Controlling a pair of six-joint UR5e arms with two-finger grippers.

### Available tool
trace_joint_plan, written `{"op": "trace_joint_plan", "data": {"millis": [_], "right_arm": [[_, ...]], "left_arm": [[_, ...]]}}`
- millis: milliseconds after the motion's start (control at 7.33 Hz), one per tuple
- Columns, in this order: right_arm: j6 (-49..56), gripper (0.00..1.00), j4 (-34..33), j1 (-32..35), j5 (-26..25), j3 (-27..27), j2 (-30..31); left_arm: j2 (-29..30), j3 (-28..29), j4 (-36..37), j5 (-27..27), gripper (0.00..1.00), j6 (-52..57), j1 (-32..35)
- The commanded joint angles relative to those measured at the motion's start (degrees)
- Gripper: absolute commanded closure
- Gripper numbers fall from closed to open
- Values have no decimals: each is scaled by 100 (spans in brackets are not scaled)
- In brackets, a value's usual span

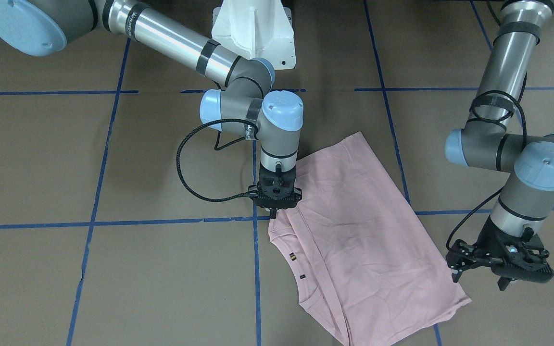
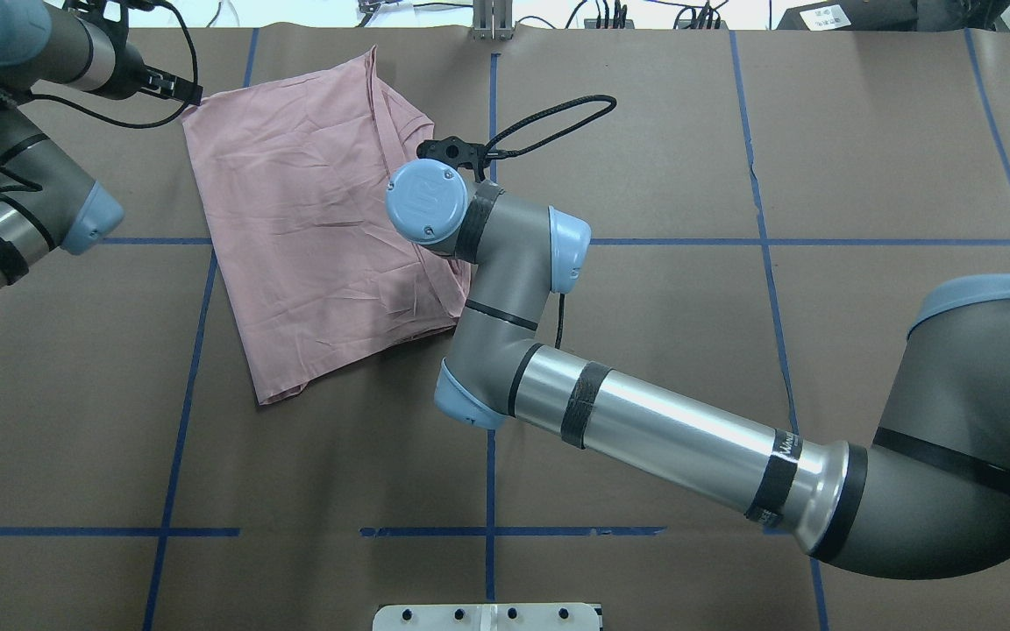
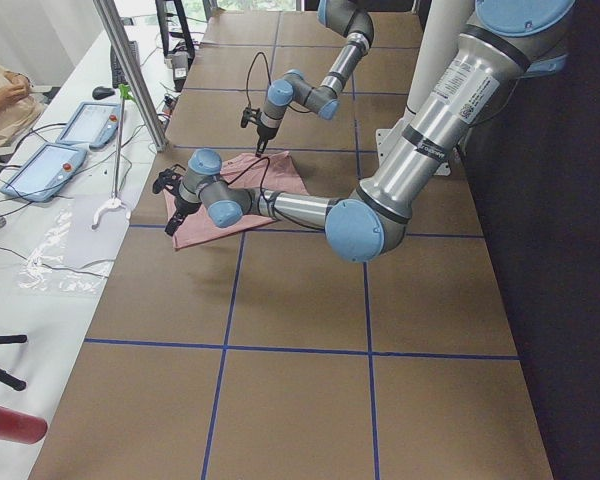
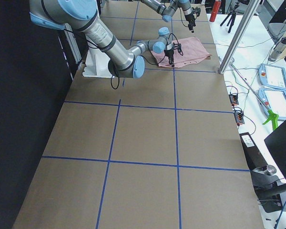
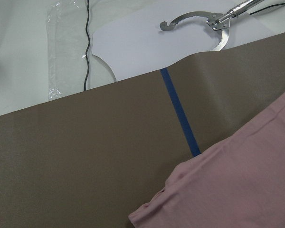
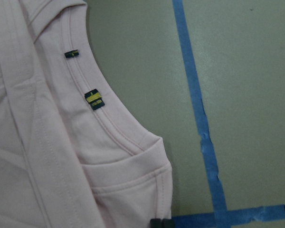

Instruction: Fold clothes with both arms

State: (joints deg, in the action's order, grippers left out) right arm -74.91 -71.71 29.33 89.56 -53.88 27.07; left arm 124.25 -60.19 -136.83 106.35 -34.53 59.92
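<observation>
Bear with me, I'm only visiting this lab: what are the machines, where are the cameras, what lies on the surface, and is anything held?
Six views of one moment. Two silver-grey tubular robot arms with light blue joint caps, the right arm and the left arm, work at a brown table marked with blue tape lines. One camera faces the robot, one looks down from behind it, two look from the table's ends, and one rides on each wrist. A partly folded pale pink T-shirt lies on the table. The right arm's black tool is down at the shirt's edge near the ribbed collar; whether it pinches cloth I cannot tell. The left arm's tool hangs open beside a shirt corner, holding nothing.
</observation>
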Motion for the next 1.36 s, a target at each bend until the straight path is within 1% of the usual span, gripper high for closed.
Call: {"op": "trace_joint_plan", "data": {"millis": [0,136,273,409,545,682,818,955,1091,1227], "right_arm": [[28,100,-10,3,0,-104,0],[11,100,-106,3,17,-305,78],[20,100,-594,3,52,-1046,401],[2,100,-912,-6,53,-2098,1074],[-41,100,-994,-154,-8,-2987,1811],[-42,100,-1003,-382,-218,-3945,2628],[-50,100,-1012,-723,-516,-4755,3358],[-111,100,-1012,-1127,-936,-5224,3853],[-295,100,-1012,-1349,-1132,-5342,4049],[-323,100,-1012,-1429,-1212,-5360,4060]], "left_arm": [[-6,-2,-1,0,0,-1,3],[-7,-10,-1,9,0,-10,3],[-15,-98,7,9,0,-36,-6],[-41,-142,7,17,0,-36,-6],[-68,-229,7,18,0,-36,2],[-85,-265,-1,26,0,-36,3],[-77,-265,-1,26,0,-36,-6],[-77,-300,7,26,0,-36,2],[-112,-362,7,26,0,-36,-6],[-112,-371,7,26,0,-45,-6]]}}
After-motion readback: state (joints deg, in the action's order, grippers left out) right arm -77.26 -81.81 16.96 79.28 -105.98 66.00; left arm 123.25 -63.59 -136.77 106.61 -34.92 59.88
